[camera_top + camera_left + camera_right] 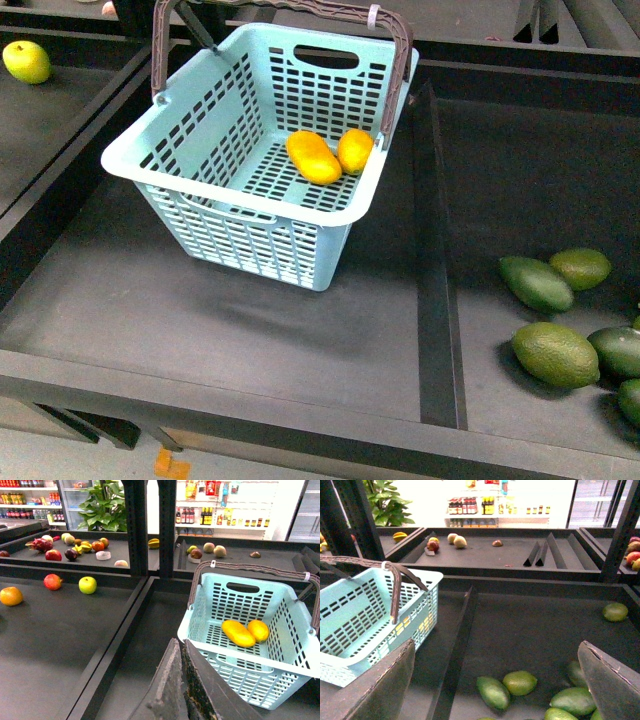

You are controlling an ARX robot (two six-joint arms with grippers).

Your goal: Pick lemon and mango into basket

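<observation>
On my front feed I see no writing I can read. The basket point(258, 215) sits in the left bin, with the mango point(313, 157) on its slotted floor, long axis running from far-left to near-right. The lemon point(354, 150) touches its right side, pointing roughly away from me. Left gripper point(182, 680): jaws pressed together. Right gripper point(495, 680): jaws wide apart above the green fruits point(520, 682).

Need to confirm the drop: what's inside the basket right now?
The mango and lemon lie touching on the basket floor. Nothing else shows; the near wall hides a strip of floor.
</observation>
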